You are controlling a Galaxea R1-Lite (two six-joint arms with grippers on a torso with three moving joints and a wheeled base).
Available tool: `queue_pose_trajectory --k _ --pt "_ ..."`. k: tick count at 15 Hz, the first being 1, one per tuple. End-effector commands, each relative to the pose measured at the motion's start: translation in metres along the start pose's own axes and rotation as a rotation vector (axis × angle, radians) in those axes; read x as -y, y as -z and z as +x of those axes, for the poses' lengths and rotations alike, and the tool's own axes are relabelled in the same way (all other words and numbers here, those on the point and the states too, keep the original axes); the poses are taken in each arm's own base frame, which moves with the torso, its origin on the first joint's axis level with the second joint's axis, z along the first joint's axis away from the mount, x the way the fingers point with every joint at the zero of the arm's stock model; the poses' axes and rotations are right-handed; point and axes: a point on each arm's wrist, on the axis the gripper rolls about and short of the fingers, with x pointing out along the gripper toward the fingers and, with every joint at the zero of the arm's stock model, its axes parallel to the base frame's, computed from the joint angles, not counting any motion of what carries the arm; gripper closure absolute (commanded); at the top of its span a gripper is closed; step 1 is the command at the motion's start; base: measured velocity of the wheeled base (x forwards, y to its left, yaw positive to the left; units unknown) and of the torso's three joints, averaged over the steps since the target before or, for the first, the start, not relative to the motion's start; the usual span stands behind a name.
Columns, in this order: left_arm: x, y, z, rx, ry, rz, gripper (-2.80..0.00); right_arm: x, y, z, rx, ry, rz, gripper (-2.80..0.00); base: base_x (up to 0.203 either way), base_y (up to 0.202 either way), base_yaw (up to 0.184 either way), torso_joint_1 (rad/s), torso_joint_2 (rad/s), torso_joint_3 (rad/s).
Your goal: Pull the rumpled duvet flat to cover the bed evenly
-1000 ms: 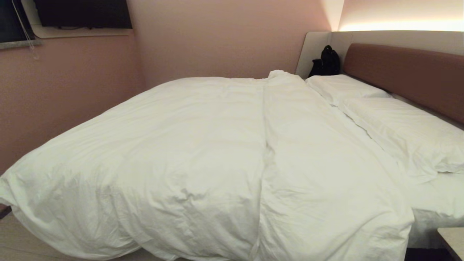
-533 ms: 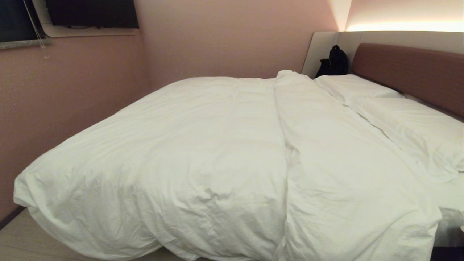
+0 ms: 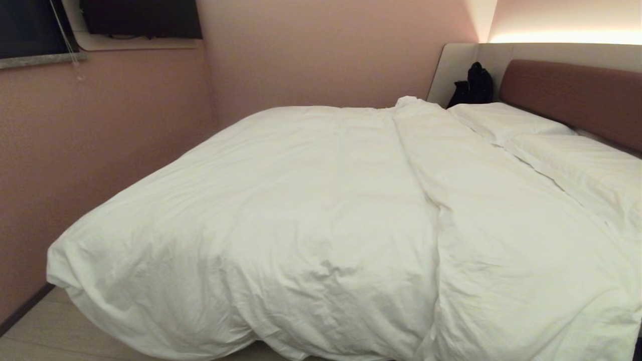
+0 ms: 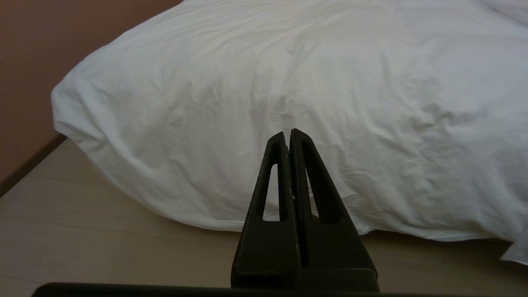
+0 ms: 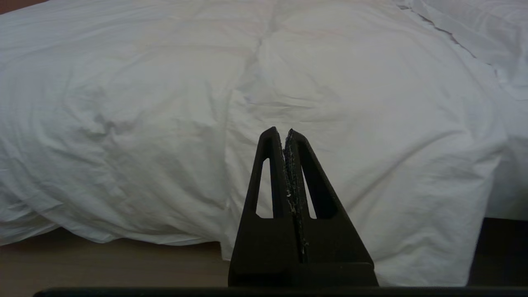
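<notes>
The puffy white duvet (image 3: 311,215) lies spread over the bed, whose brown headboard (image 3: 572,98) runs along the right. A long fold runs down the duvet's middle, and its near edge hangs over the bedside to the floor. Neither arm shows in the head view. My left gripper (image 4: 287,133) is shut and empty, held short of the duvet (image 4: 288,74) near its left corner. My right gripper (image 5: 283,131) is also shut and empty, facing the duvet (image 5: 330,82) by the middle fold.
Two white pillows (image 3: 546,145) lie against the headboard. A black bag (image 3: 474,84) stands in the far corner. A pink wall (image 3: 90,140) closes the left side. Pale wood floor (image 4: 82,239) runs along the near bedside.
The whole head view has shifted, with the bed sliding to the right in the picture: the camera has moved. The duvet itself has not changed.
</notes>
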Motion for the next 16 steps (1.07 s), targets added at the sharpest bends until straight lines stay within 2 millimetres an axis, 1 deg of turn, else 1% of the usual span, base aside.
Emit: queue_pose_trajectory --k 1,16 --pt "0.0 -0.0001 0.0 0.001 0.0 0.001 0.0 0.0 -0.0001 0.0 0.001 0.0 0.0 0.0 0.0 0.197 0.003 0.002 0.0 0.0" --pt "0.0 -0.0001 0.0 0.001 0.0 0.003 0.0 0.0 -0.0001 0.0 0.001 0.0 0.001 0.0 0.0 0.194 -0.001 0.003 0.0 0.002"
